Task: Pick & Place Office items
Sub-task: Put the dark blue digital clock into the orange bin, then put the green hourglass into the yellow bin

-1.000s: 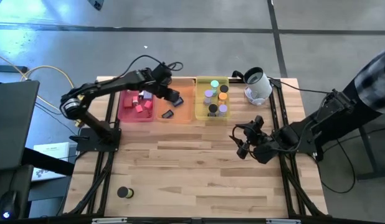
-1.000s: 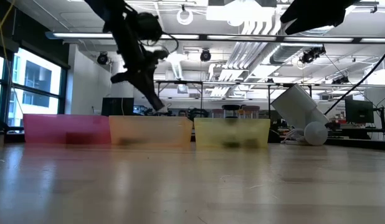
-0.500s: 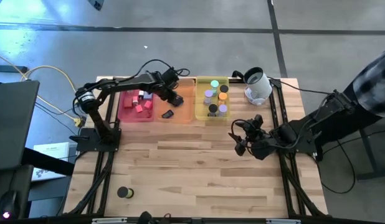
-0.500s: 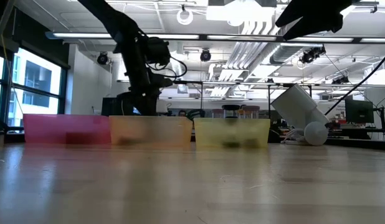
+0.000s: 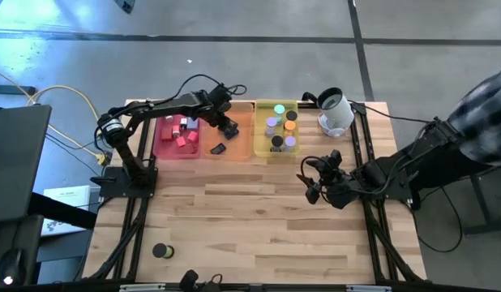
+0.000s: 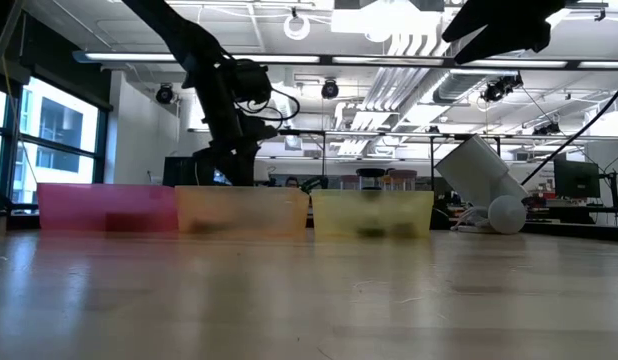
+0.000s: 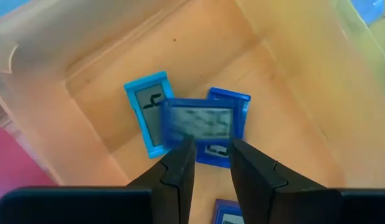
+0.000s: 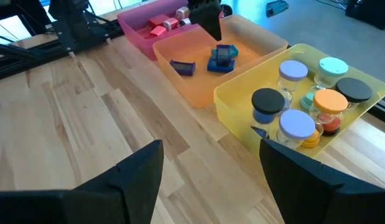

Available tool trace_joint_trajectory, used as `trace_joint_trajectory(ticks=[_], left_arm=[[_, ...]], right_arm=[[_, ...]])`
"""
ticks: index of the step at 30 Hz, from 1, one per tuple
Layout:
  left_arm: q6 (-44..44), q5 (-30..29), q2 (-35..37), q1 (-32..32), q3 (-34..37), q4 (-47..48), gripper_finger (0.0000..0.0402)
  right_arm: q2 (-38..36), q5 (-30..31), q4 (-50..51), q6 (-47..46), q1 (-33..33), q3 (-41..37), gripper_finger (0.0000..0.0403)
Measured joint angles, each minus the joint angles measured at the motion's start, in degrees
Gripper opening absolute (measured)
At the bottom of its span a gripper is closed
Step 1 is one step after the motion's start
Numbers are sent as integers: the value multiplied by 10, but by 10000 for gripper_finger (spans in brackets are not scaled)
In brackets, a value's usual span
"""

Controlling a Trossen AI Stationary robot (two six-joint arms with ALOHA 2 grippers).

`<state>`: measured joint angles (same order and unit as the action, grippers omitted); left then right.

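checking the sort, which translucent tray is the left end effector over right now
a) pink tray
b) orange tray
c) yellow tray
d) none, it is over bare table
b: in the high view the left end effector hangs over the translucent orange tray, above flat blue rectangles.

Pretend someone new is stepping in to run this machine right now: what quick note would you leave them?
Left gripper: over the orange tray, jaws slightly apart, a blue rectangle just beyond them; whether it is released is unclear.
Right gripper: open, empty, waiting over bare table.
Done: red cubes in the pink tray, blue pieces in orange, cylinders in the yellow tray.
Left: one black cylinder near the table's front left.
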<state>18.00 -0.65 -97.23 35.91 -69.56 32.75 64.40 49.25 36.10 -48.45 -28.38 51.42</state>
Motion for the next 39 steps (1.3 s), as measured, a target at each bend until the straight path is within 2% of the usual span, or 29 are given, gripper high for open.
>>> trace_joint_trajectory(ticks=[7, 12, 16, 19, 25, 31, 34, 39], left_arm=[[-22, 9, 0, 0, 0, 1, 100], [-32, 7, 0, 0, 0, 3, 147], [20, 7, 0, 0, 0, 5, 185], [22, 70, 6, 0, 0, 8, 193], [28, 255, 74, 4, 0, 12, 194], [134, 385, 187, -8, -1, 9, 194], [153, 393, 228, -37, -1, 7, 194], [173, 330, 250, -108, -1, -44, 194]], right_arm=[[2, 1, -3, 0, 0, 0, 254], [2, 3, -3, 0, 0, 0, 254], [2, 2, -3, 0, 0, 0, 254], [2, 2, -3, 0, 0, 0, 254], [2, -3, 0, 2, 0, 0, 254], [2, -43, 7, 2, 0, 0, 254], [2, -58, 12, 2, 0, 0, 254], [2, -86, 15, 2, 0, 0, 254]])
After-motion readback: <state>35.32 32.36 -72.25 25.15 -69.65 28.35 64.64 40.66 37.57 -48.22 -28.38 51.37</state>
